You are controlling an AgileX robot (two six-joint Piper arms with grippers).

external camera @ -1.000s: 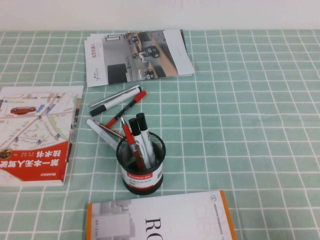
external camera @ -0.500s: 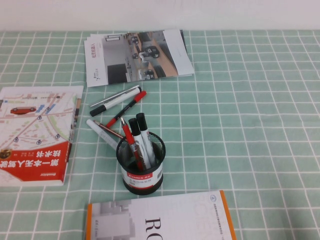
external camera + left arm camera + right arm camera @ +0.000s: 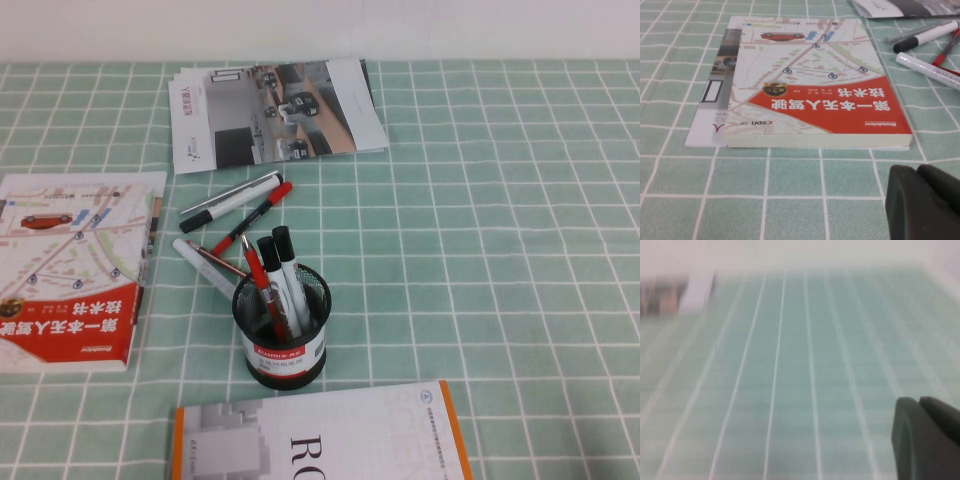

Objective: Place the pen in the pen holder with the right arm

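High view: pen (image 3: 284, 262) in pen holder (image 3: 282, 335) | left gripper (image 3: 925, 202), right gripper (image 3: 926, 437) pressed together

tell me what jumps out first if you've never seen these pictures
The small black wire-mesh pen holder near the table's middle, with several pens standing in it, draws the eye first. At the robot's left lies the red-and-white map-covered book. Neither arm shows from above; the left gripper and right gripper appear only as dark edges in their wrist views.

Read "Broadview" and "CSDN" on red-covered book (image 3: 820, 100); large "RO" on orange-edged book (image 3: 320, 440) at 6 o'clock.
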